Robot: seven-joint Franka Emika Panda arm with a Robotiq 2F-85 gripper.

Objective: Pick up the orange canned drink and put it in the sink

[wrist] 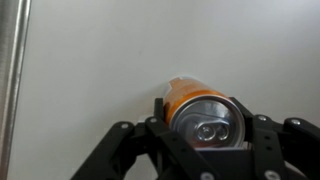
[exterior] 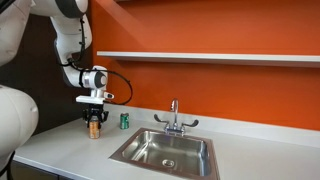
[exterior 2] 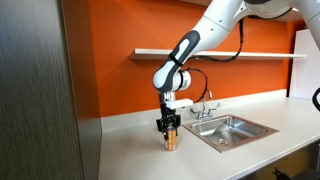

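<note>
The grasp is in hand: the end effector (exterior: 95,121) straddles the orange canned drink (wrist: 203,118), upright on the surface (exterior: 65,150) directly beneath it, whether clenched or merely flanking I cannot tell, and next comes a firm lift toward the sink (exterior: 127,145) off to its side.

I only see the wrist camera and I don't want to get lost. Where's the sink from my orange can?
Observer: In an exterior view the sink is set in the same counter, to the right of a green can.
Operator: Is my can up in the air?
Observer: No. In both exterior views the orange canned drink looks to stand on the counter, with the gripper around it.
Operator: Does anything stick up at the sink?
Observer: A chrome faucet at its back edge, by the orange wall.
</note>
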